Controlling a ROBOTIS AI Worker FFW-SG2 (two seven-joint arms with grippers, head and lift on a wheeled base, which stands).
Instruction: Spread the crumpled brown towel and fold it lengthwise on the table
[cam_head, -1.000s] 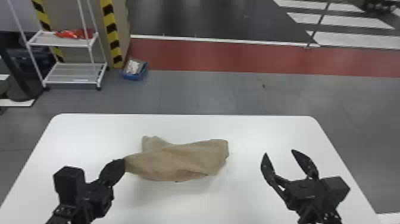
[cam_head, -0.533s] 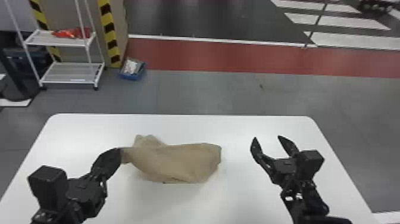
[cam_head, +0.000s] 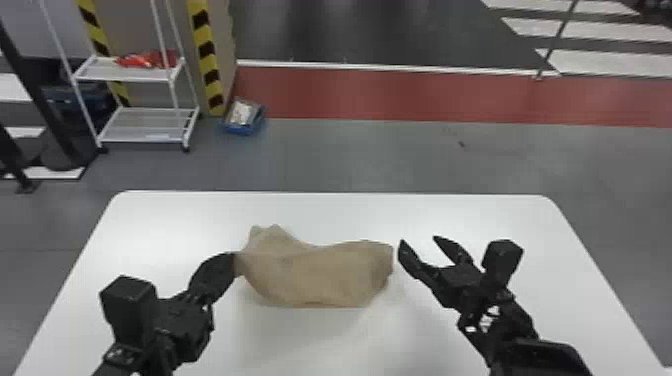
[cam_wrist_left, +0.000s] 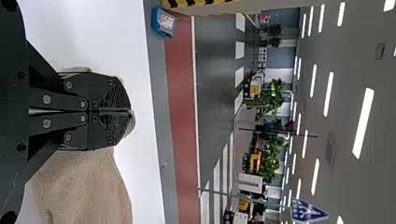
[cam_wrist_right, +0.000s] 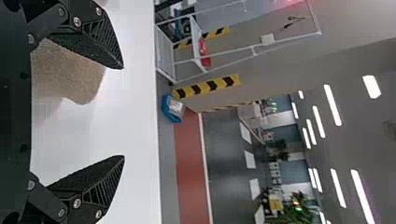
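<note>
Left pincer (cam_head: 234, 264) has its two fingers pressed together, and they grip one end of the brown towel (cam_head: 315, 275). From this pincer, the towel extends over the white table (cam_head: 460, 215) toward the right pincer (cam_head: 419, 241), which is spread wide, holds nothing, and is near the towel's other end.

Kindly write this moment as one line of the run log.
left gripper: shut on towel, left end | right gripper: open, near towel's right end | towel: crumpled, not yet folded
</note>
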